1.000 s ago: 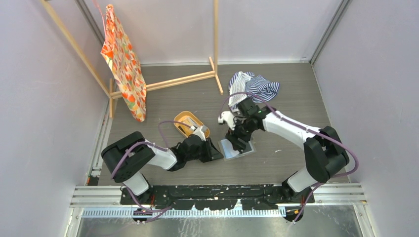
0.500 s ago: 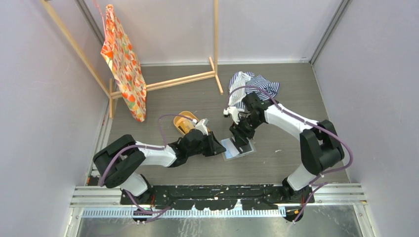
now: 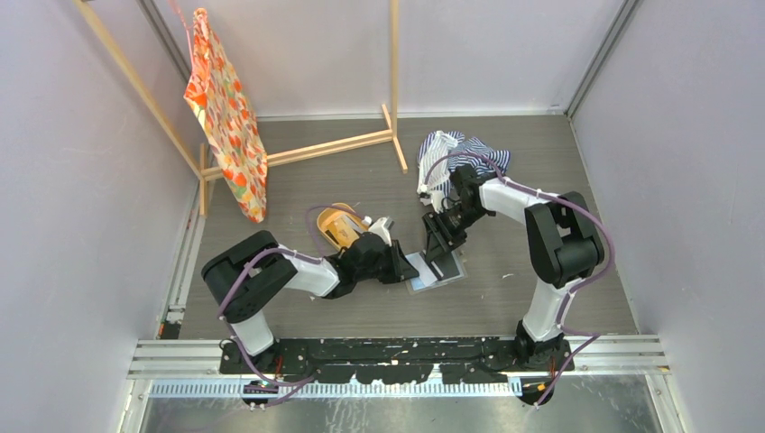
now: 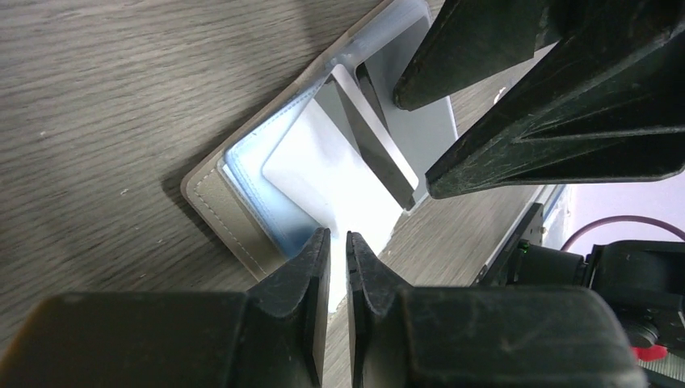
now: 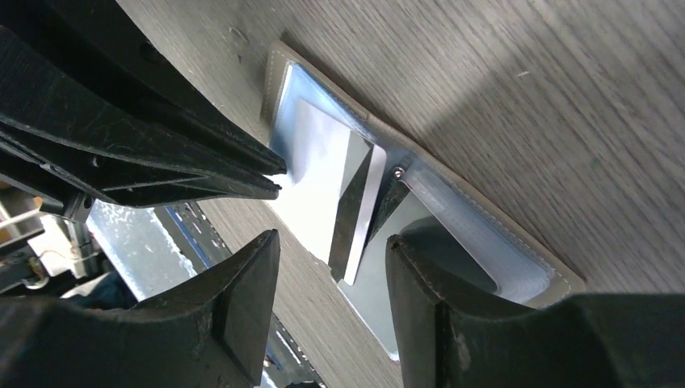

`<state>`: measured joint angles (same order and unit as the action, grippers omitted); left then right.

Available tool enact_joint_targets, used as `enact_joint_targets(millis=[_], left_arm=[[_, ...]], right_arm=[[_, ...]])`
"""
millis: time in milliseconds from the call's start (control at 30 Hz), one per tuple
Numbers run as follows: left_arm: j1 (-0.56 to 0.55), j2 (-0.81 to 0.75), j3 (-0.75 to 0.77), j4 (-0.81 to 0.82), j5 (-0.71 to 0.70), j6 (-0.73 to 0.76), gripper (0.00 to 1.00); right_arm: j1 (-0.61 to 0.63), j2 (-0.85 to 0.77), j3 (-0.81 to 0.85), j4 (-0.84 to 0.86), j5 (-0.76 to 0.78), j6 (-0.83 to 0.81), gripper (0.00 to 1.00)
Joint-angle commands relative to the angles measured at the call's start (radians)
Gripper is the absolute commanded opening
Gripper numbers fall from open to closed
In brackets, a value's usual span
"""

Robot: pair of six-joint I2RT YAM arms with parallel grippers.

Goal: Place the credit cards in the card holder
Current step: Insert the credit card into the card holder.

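The card holder [image 3: 426, 280] lies open on the table, grey-brown outside [image 4: 220, 204] and pale blue inside [image 5: 485, 242]. A white card [image 4: 321, 171] lies flat on one half, also seen in the right wrist view [image 5: 317, 149]. The card has a black stripe near the fold [image 5: 355, 206]. My left gripper [image 4: 338, 241] is shut, its tips at the white card's near edge [image 3: 403, 266]. My right gripper [image 5: 333, 238] is open, its jaws either side of the white card's striped end without touching it [image 3: 439, 247].
An oval orange tray [image 3: 336, 219] sits just behind my left gripper. A striped cloth [image 3: 469, 155] lies at the back right. A wooden frame [image 3: 347, 144] with an orange patterned cloth [image 3: 225, 117] stands at the back left. Walls close in both sides.
My left gripper has moved right, up to the holder's left edge. My right gripper has shifted slightly back over the holder and its arm has folded in.
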<state>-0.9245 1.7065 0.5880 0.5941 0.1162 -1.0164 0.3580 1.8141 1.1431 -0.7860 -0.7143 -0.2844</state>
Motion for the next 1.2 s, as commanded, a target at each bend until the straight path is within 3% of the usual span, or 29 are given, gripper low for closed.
enact_joint_targets(millis=[0,500,1167], left_arm=[[-0.002,0.027,0.024,0.053,-0.007,0.029,0.14],[0.019,0.096,-0.073,0.030,-0.072,-0.066,0.08],[0.024,0.168,-0.148,0.124,-0.072,-0.110,0.02]], right_arm=[[-0.005,0.025,0.040,-0.006,-0.037,0.053,0.56],[-0.015,0.074,0.047,-0.005,-0.028,0.083,0.56],[-0.021,0.156,0.101,-0.019,-0.038,0.081,0.52]])
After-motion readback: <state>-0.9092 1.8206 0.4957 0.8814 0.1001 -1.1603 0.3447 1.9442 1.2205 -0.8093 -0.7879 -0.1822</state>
